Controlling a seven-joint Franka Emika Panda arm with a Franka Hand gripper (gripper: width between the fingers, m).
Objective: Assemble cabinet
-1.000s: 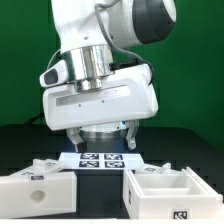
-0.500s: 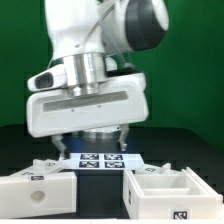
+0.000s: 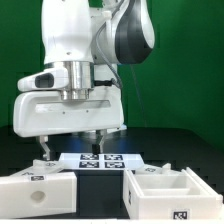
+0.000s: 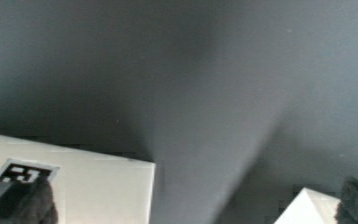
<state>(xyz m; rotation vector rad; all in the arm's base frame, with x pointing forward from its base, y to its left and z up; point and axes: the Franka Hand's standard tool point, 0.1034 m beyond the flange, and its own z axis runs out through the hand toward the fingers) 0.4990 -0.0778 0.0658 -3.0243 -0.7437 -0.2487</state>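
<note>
Swung toward the exterior view's left since earlier, claw (image 3: 70, 146) spread wide and empty above the tabletop (image 3: 190, 150). Exterior view: cabinet box (image 3: 160, 192) lower right, slab panel (image 3: 38, 188) lower left, both cropped. Wrist view: only a blurred tagged panel corner (image 4: 78, 172) and another white corner.

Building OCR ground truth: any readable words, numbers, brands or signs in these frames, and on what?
No words, numbers or brand names can be read anywhere.
On the marker board: black-and-white square tags, patterns only, no text.
On the cabinet box: one square tag on its front, near the frame edge.
On the white panel: no readable print.
Wrist view: nothing legible.
</note>
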